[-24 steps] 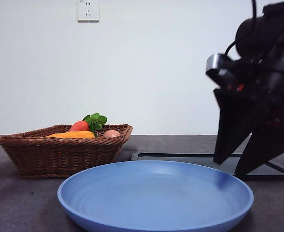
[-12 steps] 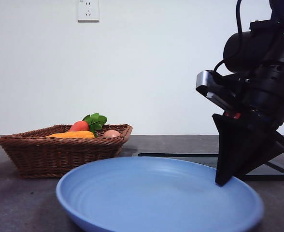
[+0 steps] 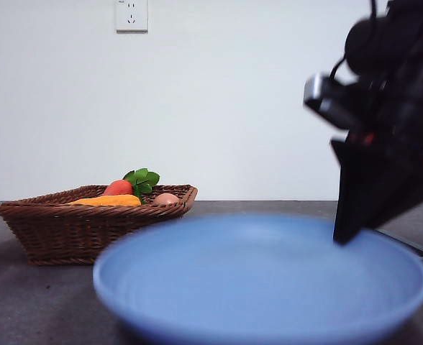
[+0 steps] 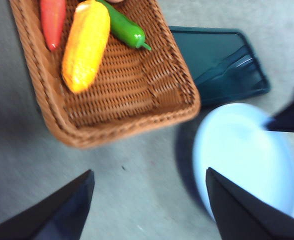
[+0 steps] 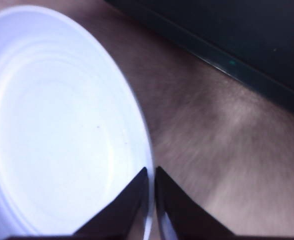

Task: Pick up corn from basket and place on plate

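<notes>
The corn (image 4: pixel 86 45) lies in the wicker basket (image 4: pixel 122 125) between a carrot and a green pepper; in the front view the corn (image 3: pixel 107 201) just tops the rim of the basket (image 3: pixel 89 230). The light-blue plate (image 3: pixel 262 287) fills the foreground, blurred with motion. My right gripper (image 5: pixel 151 172) is shut on the thin rim of the plate (image 5: pixel 52 125), and in the front view it (image 3: pixel 341 237) stands at the plate's right side. My left gripper (image 4: pixel 149 172) hangs open over bare table beside the basket, apart from the plate (image 4: pixel 242 150).
A carrot (image 4: pixel 52 20) with green leaves (image 3: pixel 141 178), a green pepper (image 4: pixel 124 27) and a pale round item (image 3: pixel 166 198) share the basket. A flat black tray (image 4: pixel 217 60) lies behind the plate, on the right arm's side.
The right gripper swung in and closed on the plate's rim. The plate has shifted to the right and looms larger, blurred. The basket and its contents have not moved.
</notes>
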You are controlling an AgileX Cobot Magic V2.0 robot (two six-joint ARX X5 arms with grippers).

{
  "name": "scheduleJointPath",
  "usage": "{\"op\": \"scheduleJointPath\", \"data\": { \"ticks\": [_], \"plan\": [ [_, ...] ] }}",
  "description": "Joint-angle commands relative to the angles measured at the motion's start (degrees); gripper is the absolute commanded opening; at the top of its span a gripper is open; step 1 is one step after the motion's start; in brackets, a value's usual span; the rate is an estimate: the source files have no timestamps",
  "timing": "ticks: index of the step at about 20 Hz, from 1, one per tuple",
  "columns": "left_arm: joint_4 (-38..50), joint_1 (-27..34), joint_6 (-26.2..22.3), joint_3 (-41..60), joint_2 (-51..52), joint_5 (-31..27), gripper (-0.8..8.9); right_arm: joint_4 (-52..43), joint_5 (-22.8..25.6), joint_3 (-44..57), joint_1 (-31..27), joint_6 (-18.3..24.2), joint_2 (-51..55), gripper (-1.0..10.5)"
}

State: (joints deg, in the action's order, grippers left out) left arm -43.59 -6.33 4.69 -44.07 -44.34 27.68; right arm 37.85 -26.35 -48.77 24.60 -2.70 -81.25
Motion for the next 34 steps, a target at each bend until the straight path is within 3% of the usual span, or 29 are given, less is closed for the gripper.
{"op": "scheduleJointPath", "data": {
  "ticks": [1,7,14,21,34],
  "plan": [
    [3.3,-2.4,-1.7,-3.1,-3.4,-3.0,3.63,3.2,-0.4,-2.3,-0.3,-0.7,4.9,0.0],
    [7.5,-9.6,-5.7,-10.4,-16.8,-15.8,3.64,10.8,-0.3,-5.5,-2.4,-1.2,19.3,0.0],
    [8.9,-14.4,-9.9,-22.0,-38.2,-24.3,3.63,15.8,-0.2,-10.2,-6.0,-1.2,27.6,0.0],
    [10.2,-15.5,-14.3,-28.5,-54.2,-28.8,3.63,17.1,-0.1,-10.3,-6.1,-1.2,28.7,0.0],
    [14.5,-16.2,-15.1,-28.5,-61.1,-29.4,3.34,17.0,1.5,-10.3,-6.1,-1.2,28.5,0.0]
  ]
}}
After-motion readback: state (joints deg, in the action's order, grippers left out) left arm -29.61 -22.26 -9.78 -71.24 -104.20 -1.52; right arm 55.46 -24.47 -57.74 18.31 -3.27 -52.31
